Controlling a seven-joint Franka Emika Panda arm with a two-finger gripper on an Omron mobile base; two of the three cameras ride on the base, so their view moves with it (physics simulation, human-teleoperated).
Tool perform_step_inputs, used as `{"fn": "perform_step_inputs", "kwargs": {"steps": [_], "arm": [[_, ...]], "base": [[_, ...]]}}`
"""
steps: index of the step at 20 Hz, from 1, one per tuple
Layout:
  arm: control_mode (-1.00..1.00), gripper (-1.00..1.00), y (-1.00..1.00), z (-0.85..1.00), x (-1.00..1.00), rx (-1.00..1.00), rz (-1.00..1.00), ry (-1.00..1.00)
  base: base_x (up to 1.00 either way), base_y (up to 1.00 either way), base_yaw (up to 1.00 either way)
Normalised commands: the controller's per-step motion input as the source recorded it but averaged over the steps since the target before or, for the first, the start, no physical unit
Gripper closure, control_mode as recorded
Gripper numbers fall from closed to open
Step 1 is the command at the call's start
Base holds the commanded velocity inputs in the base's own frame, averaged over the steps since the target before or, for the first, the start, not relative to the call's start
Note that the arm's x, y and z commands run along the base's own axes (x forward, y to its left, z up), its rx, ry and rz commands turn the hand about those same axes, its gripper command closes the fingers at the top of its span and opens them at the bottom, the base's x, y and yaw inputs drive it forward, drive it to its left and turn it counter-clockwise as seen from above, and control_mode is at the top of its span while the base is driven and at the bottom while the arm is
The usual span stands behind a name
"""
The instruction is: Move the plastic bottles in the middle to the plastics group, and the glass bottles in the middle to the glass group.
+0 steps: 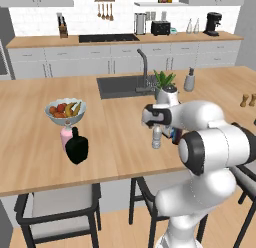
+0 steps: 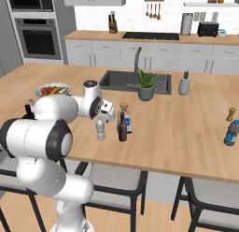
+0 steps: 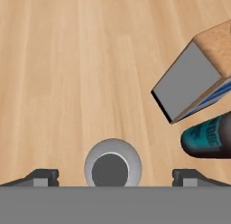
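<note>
Standing on the wooden bench (image 1: 115,137), the small clear water bottle (image 1: 157,137) sits below the hand, well right of the squat black bottle (image 1: 77,146) and pale pink bottle (image 1: 66,136). From the right base, the slim brown bottle (image 2: 123,127) and squarish cork-stoppered bottle (image 2: 125,116) stand just beside the water bottle. Looking down from the hand, the fingers (image 3: 43,177) stand wide apart either side of its cap, holding nothing.

arm hides most of brown bottle (image 1: 174,135), seemingly.

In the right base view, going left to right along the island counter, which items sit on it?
Fruit bowl → small clear water bottle → dark brown long-necked bottle → potted plant → grey dispenser bottle → small wooden shaker.
</note>
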Motion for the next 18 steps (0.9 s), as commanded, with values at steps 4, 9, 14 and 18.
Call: {"fn": "perform_step_inputs", "kwargs": {"steps": [4,9,14,18], "arm": [[-1.00,-1.00,0.03,-0.27,0.15,0.00,0.00,0.00],[-1.00,-1.00,0.03,-0.22,0.07,0.00,0.00,0.00],[-1.00,1.00,0.00,-0.17,-0.30,0.00,0.00,0.02],[-1.00,1.00,0.00,-0.10,-0.57,0.01,0.00,0.05]], "base": [[0.00,0.00,0.00],[0.00,0.00,0.00],[0.00,0.00,0.00],[0.00,0.00,0.00]]}}
